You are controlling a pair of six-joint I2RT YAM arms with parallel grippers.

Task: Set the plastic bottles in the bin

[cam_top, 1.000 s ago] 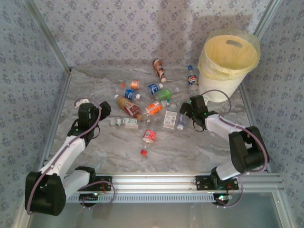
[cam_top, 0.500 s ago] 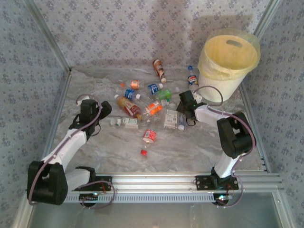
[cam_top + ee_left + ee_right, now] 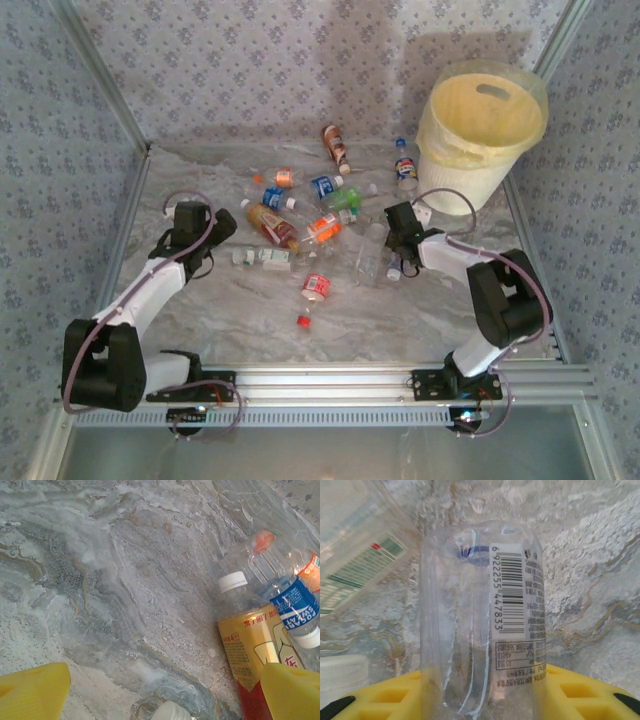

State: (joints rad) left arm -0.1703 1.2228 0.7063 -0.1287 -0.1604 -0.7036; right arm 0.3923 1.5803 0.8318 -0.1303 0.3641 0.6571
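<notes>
Plastic bottles [image 3: 275,225], small and clear with coloured labels and caps, lie scattered across the middle of the grey marbled tabletop [image 3: 420,310]. Nearest the arm bases lies a red-labelled bottle [image 3: 315,287]. The right gripper [image 3: 480,702] is closed on a clear ribbed bottle with a white barcode label [image 3: 485,615]. The left gripper [image 3: 165,690] has its yellow fingers spread wide, holding nothing, near a yellow-and-red-labelled bottle [image 3: 250,645]. The large pale yellow round plastic bin [image 3: 455,180] stands at the far right corner, with a blue-capped bottle [image 3: 405,168] just beside it.
</notes>
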